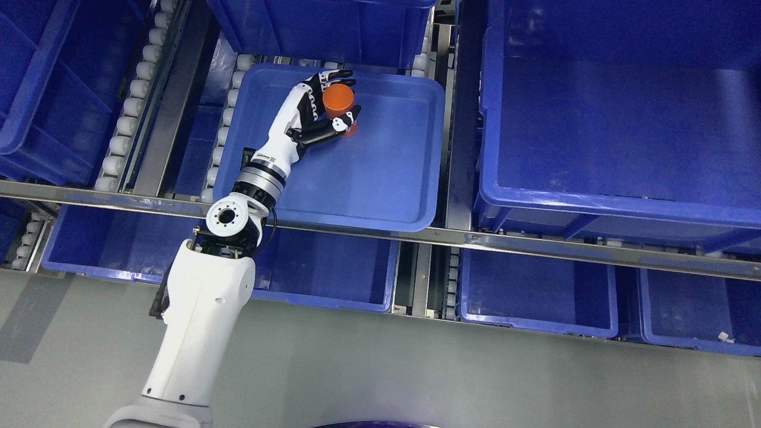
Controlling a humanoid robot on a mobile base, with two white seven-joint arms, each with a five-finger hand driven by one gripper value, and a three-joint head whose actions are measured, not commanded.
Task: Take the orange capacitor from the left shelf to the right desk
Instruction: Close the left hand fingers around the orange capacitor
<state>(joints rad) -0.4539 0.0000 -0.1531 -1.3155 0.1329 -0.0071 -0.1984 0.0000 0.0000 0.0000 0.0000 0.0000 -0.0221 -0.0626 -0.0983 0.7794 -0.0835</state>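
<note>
In the shallow blue tray [380, 178] on the upper shelf level, near the middle of its far edge: one orange capacitor [339, 101], a short upright cylinder with a plain flat top, no printing legible on it. One robot arm in view, the left arm [202, 321], white, entering from the lower left edge and reaching over the steel shelf rail [535, 245] into the tray. Its left hand [318, 113] is black and white, fingers [339, 76] curled round the far side of the capacitor and thumb [345, 123] pressed against the near side, so the hand is closed on it; the base of the capacitor is partly hidden behind the thumb, and whether it rests on the tray floor or is lifted clear cannot be told. A small dark marking on the wrist is too small to read. Blue bins surrounding the tray: one large bin [618, 119] to the right, cut off by the top and right edges; one behind the tray, cut off at the top; one at far left, partly out of frame; four on the lower level beneath the rail, partly covered by the shelf above. White rollers [128, 113] run in rows beside the tray. Grey floor [416, 380] in the foreground.
</note>
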